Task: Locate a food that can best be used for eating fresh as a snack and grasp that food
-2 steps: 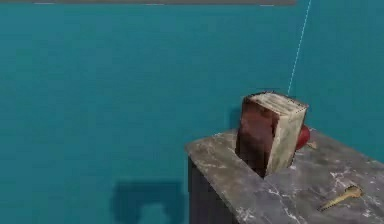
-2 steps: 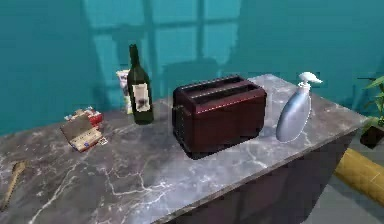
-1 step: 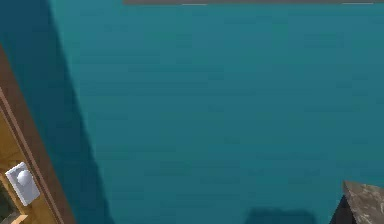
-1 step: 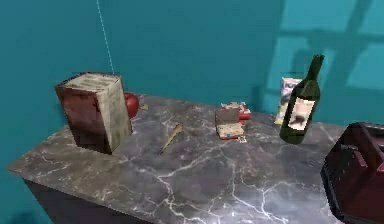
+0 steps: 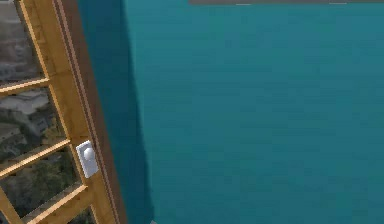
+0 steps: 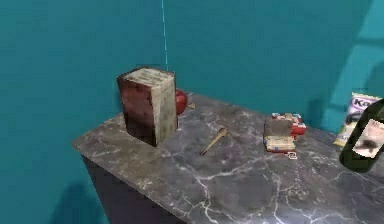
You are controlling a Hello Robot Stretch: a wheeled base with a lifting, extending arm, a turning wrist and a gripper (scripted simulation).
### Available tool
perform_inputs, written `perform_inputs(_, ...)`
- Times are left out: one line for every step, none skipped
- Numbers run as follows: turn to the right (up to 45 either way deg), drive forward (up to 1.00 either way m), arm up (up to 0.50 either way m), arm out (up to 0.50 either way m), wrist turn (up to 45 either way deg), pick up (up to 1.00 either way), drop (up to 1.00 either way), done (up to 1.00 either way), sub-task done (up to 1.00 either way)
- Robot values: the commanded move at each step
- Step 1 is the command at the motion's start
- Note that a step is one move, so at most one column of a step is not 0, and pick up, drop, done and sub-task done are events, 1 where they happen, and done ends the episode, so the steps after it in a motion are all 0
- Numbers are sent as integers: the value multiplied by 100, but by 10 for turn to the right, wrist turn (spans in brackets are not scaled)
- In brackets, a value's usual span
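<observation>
Step in hand: we judge this to be the locating stage; the grasp is not yet begun.
Likely target: a small red round thing, perhaps an apple or a tomato, sits on the dark veined marble counter, at about eleven o'clock from the counter's middle. It is the only item here that looks to us like fresh snack food.
Blocker: a worn upright red-brown book stands at ten o'clock and hides half of the red round thing; we cannot tell whether the two touch.
Other things: a thin tan stick lies flat near the middle. A small reddish and pale cluster sits at two o'clock. A dark green glass bottle with a pale label stands at three o'clock, with a white printed packet behind it.
Ahead: a plain teal wall, with a wooden-framed glazed door at nine o'clock and its white handle at eight o'clock.
Fingers: we cannot tell whether they are open, closed or gripping anything.
Next move: we think the base must line up with the counter's far corner so that the arm can reach past the book, on its two o'clock side.
Risk: we expect a round item to roll if nudged, and the book could be knocked.
</observation>
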Motion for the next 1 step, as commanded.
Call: perform_inputs(0,0,50,0,0,0,0,0,0)
